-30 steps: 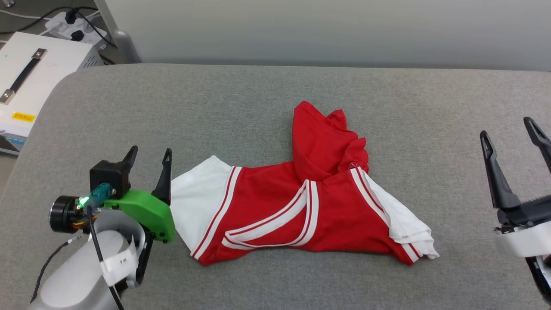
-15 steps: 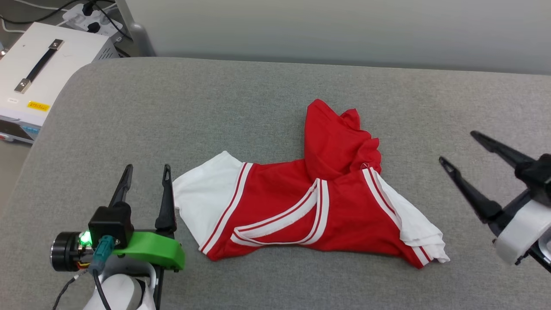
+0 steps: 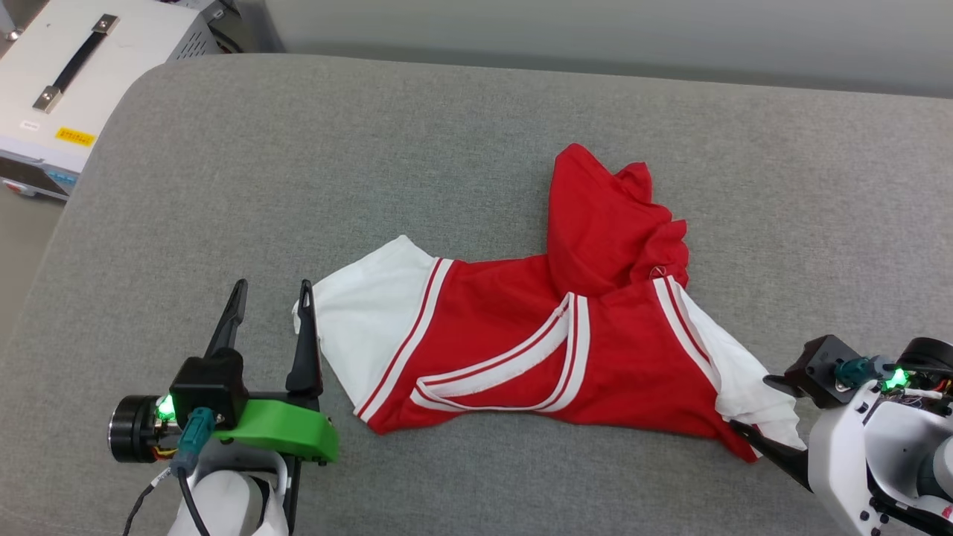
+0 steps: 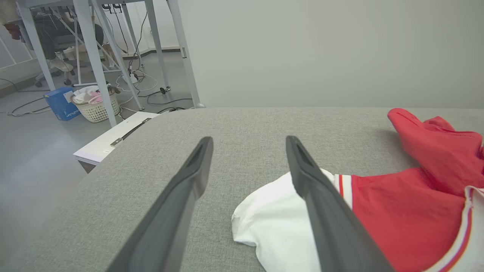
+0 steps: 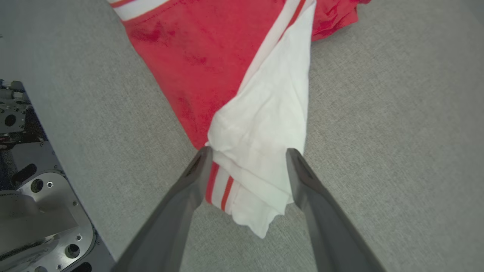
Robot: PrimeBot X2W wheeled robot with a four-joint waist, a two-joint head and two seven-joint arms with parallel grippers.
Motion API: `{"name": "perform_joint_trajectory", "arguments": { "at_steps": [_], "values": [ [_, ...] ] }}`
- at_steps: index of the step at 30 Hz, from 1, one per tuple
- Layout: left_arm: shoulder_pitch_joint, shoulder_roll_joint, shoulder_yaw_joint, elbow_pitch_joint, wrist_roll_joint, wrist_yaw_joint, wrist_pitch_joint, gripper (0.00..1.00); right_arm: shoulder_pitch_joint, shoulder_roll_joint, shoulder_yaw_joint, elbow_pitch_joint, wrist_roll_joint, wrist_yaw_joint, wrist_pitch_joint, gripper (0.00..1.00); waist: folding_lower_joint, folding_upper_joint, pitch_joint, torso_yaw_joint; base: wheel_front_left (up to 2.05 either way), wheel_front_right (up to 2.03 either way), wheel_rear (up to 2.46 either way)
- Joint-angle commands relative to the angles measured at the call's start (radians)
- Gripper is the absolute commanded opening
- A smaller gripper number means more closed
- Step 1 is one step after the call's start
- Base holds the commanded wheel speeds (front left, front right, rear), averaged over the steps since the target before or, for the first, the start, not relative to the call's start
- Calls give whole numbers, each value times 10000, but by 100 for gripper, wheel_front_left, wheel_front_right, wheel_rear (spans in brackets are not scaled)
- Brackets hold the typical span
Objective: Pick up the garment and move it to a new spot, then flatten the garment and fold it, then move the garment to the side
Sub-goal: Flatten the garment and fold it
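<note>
Straddling sleeve of garment: right pincer

The white metal box with a black carry handle got chopped off by the head view's top-left corner, and its yellow sticker was way too tiny to read. The red jersey-style T-shirt with white short sleeves ran off the right edge in the left wrist view and off the top in the right wrist view. One finger of the left gripper covered part of a white sleeve.
</note>
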Motion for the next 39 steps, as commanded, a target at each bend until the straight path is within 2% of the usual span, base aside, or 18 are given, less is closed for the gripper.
{"name": "perform_joint_trajectory", "arguments": {
  "at_steps": [1,6,11,12,13,14,15,19,26,27,31,35,39],
  "values": [
    [-137,-169,116,40,168,-121,-56,100,-310,63,270,241,-95,-7,-88,100,1,0,301,177,0,0,0],
    [-296,-578,385,150,571,-451,-56,100,-930,346,1276,1340,-413,-7,-836,100,1,0,636,311,0,0,0],
    [-330,-891,710,284,888,-731,-57,100,-1171,597,2089,2448,-95,-7,-1374,98,1,0,691,320,0,0,0],
    [-315,-939,770,315,931,-771,-57,100,-1178,633,2170,2603,29,-7,-1444,56,1,0,665,300,0,0,0],
    [-289,-1002,846,354,978,-817,-57,100,-1186,673,2271,2756,175,-7,-1510,34,1,0,627,267,0,0,0],
    [-252,-1063,925,389,1023,-858,-57,100,-1199,718,2336,2865,337,-7,-1619,22,1,0,569,214,0,0,0],
    [-222,-1109,977,415,1056,-900,-57,100,-1205,745,2347,2915,480,-7,-1737,0,1,0,533,181,0,0,0],
    [-105,-1281,1184,502,1217,-1077,-57,100,-1156,772,1889,2973,1067,-7,-2614,0,1,0,342,34,0,0,0],
    [105,-1495,1467,568,1452,-1323,-57,100,-14,573,203,2357,3033,-7,-3878,0,1,0,87,-217,0,0,0],
    [214,-1559,1558,583,1521,-1409,-57,100,501,469,-445,2319,3556,-7,-4243,0,1,0,38,-346,0,0,0],
    [271,-1629,1646,608,1639,-1505,-57,100,1097,530,-1311,2436,4381,-7,-4652,0,1,0,44,-484,0,0,0],
    [224,-1699,1666,673,1746,-1604,-57,100,1458,541,-2034,3093,5072,-7,-4753,0,1,0,118,-548,0,0,0],
    [127,-1757,1679,774,1830,-1699,-57,100,1582,707,-2607,4347,5791,-7,-4486,0,1,0,191,-533,0,0,0]
  ]
}}
